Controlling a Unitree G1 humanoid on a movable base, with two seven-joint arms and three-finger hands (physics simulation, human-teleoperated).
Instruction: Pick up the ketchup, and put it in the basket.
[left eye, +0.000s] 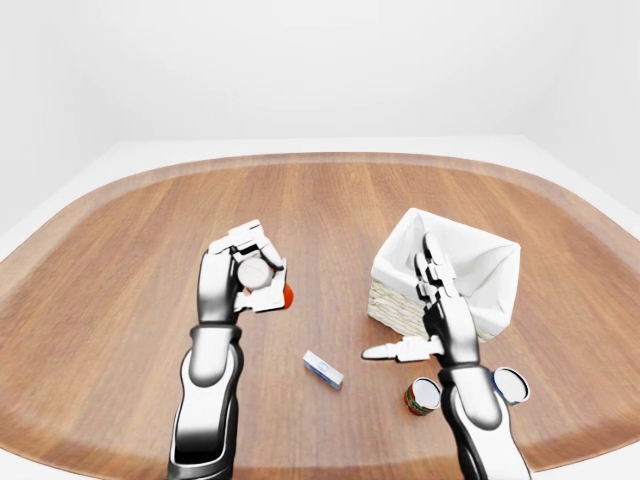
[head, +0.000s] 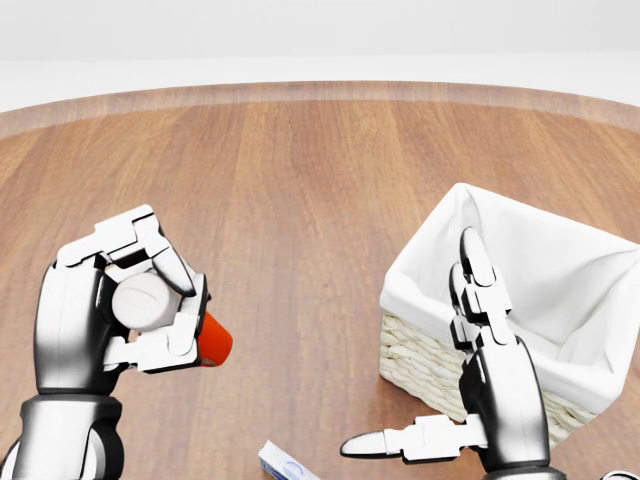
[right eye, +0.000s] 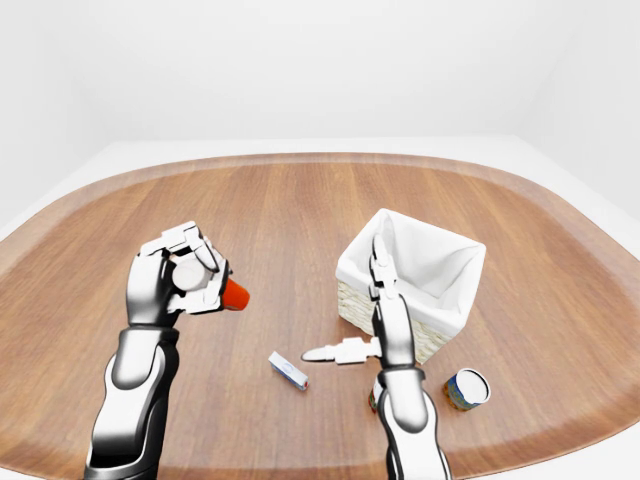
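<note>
One ketchup (head: 212, 341) sits in your left hand (head: 110, 315), fingers closed round it, held above the table (left eye: 330, 190) left of the basket (right eye: 420, 262); its white cap faces the head camera, red body pointing away. Your right hand (head: 478, 385) is spread flat, upright beside the basket. White walls surround the table.

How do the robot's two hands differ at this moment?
The left hand is closed round the ketchup and raised above the table; the right hand is open, fingers extended, holding nothing, beside the basket. Both share the same white and grey multi-finger build.
</note>
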